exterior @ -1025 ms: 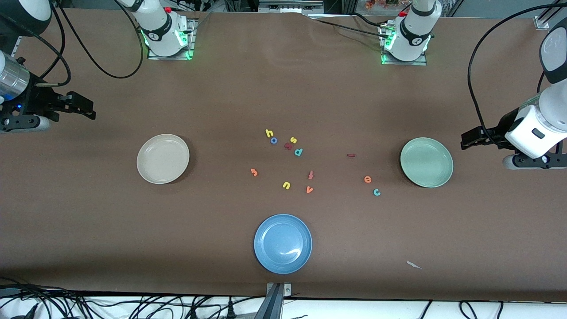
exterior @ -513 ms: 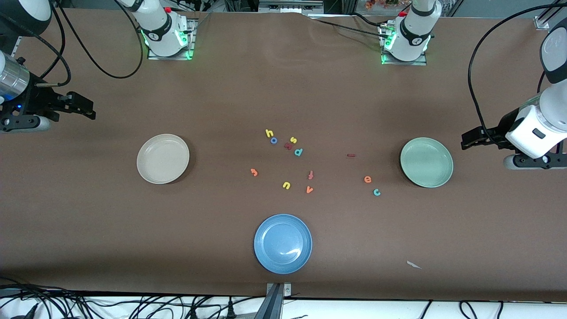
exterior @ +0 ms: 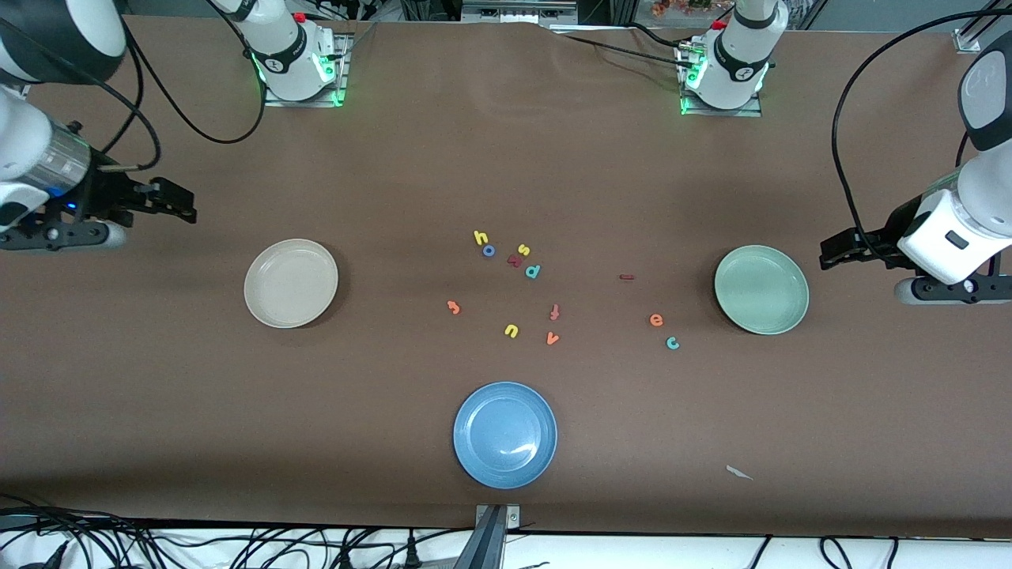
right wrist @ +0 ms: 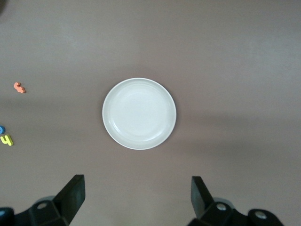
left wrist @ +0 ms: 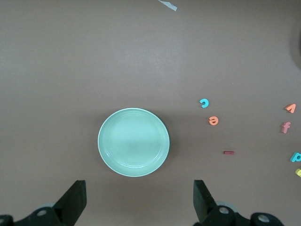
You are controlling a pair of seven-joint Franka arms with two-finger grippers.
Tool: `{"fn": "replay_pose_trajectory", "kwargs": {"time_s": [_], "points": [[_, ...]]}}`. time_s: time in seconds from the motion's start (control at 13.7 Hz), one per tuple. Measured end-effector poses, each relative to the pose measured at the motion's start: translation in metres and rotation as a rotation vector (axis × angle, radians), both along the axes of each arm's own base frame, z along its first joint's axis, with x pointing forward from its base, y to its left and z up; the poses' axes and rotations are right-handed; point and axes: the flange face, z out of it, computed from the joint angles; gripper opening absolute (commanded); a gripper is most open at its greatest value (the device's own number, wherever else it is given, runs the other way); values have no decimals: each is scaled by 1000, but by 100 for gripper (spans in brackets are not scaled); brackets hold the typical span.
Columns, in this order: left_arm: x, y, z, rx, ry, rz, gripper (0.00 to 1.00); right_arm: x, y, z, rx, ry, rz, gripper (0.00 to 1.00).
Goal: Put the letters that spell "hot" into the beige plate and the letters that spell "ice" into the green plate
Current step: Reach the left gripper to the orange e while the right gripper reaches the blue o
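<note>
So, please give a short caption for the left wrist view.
Open left gripper above the empty green plate, with the letters "c", "e", "i" beside it.

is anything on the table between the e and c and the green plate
Nothing visible: bare tablecloth lies between the orange e, the teal c and the green plate. The dark red i also has a free path.

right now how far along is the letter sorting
Nothing is done yet: the beige plate and green plate hold no letters. Nothing is in hand; the left claw and right claw are open, apart from the letters. All twelve remain on the table, among them h, o, f, i, e, c.
</note>
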Motion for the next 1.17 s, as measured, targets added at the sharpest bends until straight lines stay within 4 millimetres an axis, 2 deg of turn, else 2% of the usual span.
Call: {"fn": "replay_pose_trajectory", "kwargs": {"time_s": [0.15, 0.29, 0.59, 0.88, 1.17], "points": [[4, -10, -10, 0, 3, 26, 100, 12, 30, -17, -9, -4, -9, 100], [10, -36, -26, 1, 7, 69, 100, 21, 61, -34, -4, -22, -35, 100], [26, -86, -87, 6, 31, 209, 100, 26, 122, -72, 28, -21, -30, 100], [40, -112, -150, 13, 48, 411, 100, 17, 203, -108, 23, -50, -83, 100], [50, -144, -215, 9, 46, 596, 100, -7, 283, -151, 27, -54, -151, 100]]}}
